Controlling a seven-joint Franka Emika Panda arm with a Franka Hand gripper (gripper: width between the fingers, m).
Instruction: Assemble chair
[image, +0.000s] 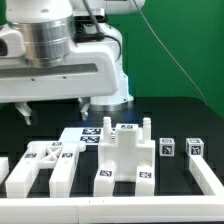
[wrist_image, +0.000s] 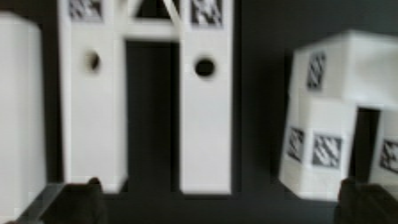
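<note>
The chair lies in loose white tagged parts on the black table. A ladder-like frame part (image: 42, 166) with two long bars lies at the exterior view's left; in the wrist view (wrist_image: 205, 110) it runs right under the camera. A blocky part (image: 125, 156) with upright posts stands in the middle and also shows in the wrist view (wrist_image: 334, 100). My gripper (image: 55, 110) hangs above the frame part, open and empty. In the wrist view the gripper (wrist_image: 222, 205) shows only dark fingertips (wrist_image: 80, 203) with the frame part's long bars between them.
The marker board (image: 93, 134) lies behind the parts. Two small tagged blocks (image: 168, 148) (image: 195, 148) stand at the exterior view's right, with a slab (image: 207, 182) in front of them. Another slab (image: 4, 172) lies at the far left. A white rail (image: 110, 212) runs along the front.
</note>
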